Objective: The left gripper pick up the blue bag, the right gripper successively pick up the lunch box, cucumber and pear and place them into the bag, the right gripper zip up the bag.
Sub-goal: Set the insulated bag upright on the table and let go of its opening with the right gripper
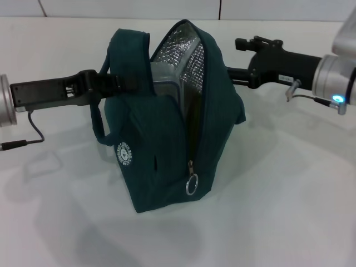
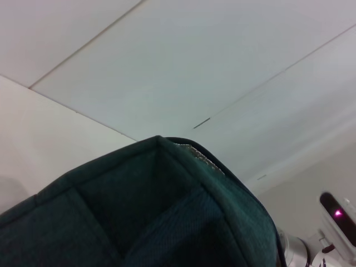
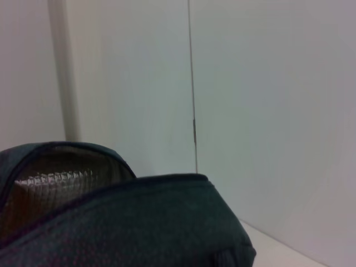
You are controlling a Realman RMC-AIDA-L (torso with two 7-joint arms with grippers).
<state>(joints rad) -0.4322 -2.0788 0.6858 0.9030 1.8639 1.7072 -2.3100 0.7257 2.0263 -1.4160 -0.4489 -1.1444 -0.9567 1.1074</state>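
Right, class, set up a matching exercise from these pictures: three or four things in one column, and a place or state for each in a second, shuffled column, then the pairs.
Column 1
1. blue bag
2. zipper ring pull
3. left tool
4. right tool

Column 2
A. hangs low at the bag's front end
B. at the bag's handle, on the robot's left
C. stands on the white table, top open, silver lining showing
D. behind the bag's far side, on the robot's right

Pairs: 1-C, 2-A, 3-B, 4-D
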